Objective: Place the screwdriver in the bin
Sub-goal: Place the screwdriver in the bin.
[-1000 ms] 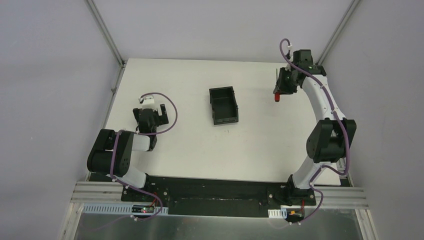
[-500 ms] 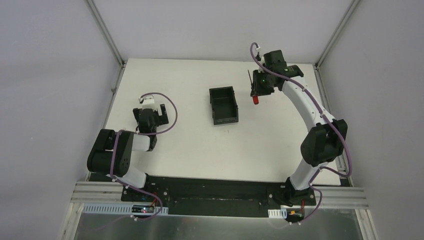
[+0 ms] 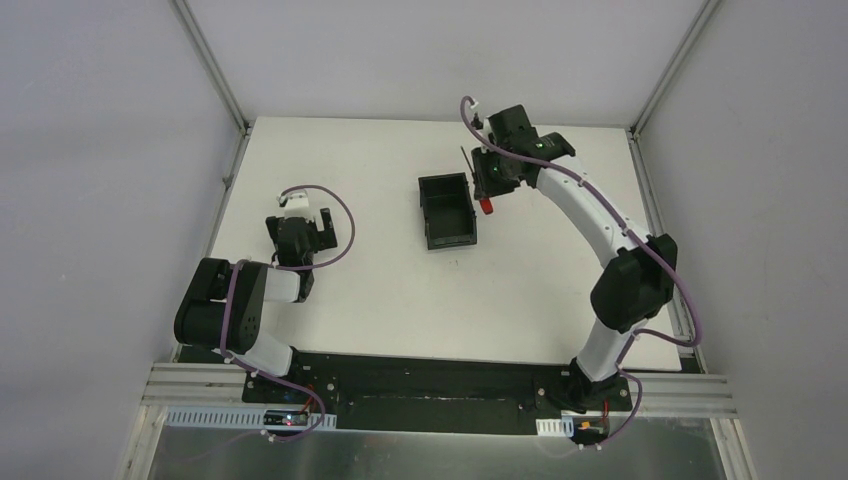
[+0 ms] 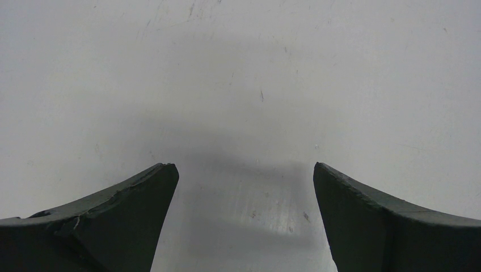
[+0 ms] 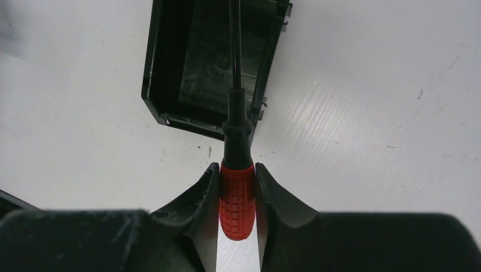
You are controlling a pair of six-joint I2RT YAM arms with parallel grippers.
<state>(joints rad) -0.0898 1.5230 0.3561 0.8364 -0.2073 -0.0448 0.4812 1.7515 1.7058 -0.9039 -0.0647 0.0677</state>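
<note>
Red-handled screwdriver held aloft beside black bin (open-top, upright).

Right arm reaches forward, right end effector pinched tight — left end effector agape.

The top external camera looks steeply down from above the near edge over the whole table. Both wrist cameras face the table at close range; the right one shares the bin with the top view.
</note>
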